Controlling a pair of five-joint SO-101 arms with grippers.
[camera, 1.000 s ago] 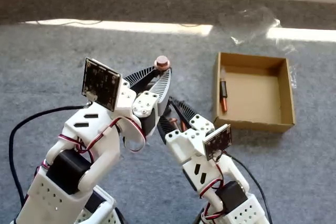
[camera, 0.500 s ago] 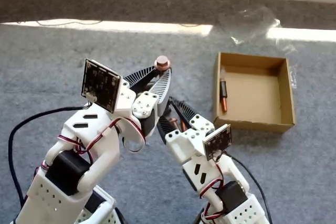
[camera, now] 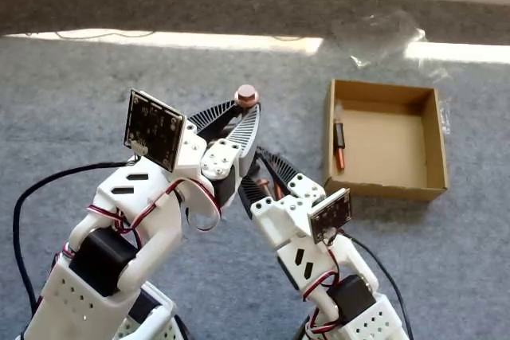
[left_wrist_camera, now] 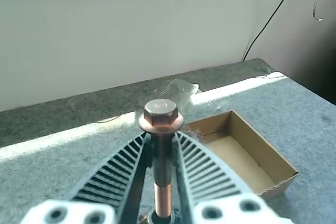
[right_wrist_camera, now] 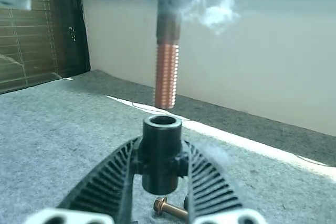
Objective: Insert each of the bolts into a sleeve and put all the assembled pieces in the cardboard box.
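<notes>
Bolt (left_wrist_camera: 163, 171) hangs upright, head up, pinched by its shank in the left end effector (left_wrist_camera: 162, 142). Its threaded tip sits just above the open mouth of the black sleeve (right_wrist_camera: 161, 153), which the right end effector (right_wrist_camera: 161, 161) is grasping upright by its sides. Tip & bore are apart. Tip looks roughly centred over the bore, but depth-wise I can't tell. To do the insertion well, I'd judge: line up the 2 axes 1st, then lower the bolt straight & slowly, keeping both grips firm so neither part tilts, & stop once the flange seats on the rim. The right wrist view gives the tip-to-bore gap, which the high view hides behind the arms, plus 1 spare bolt (right_wrist_camera: 169, 207) lying on the grey surface (camera: 96, 85). The left wrist view gives the hex head & shank grip instead. The high view adds the cardboard box (camera: 386, 190) beside the right arm, w/ 1 assembled piece (camera: 339, 147) inside along its wall, & a plastic bag (camera: 378, 36) beyond.
</notes>
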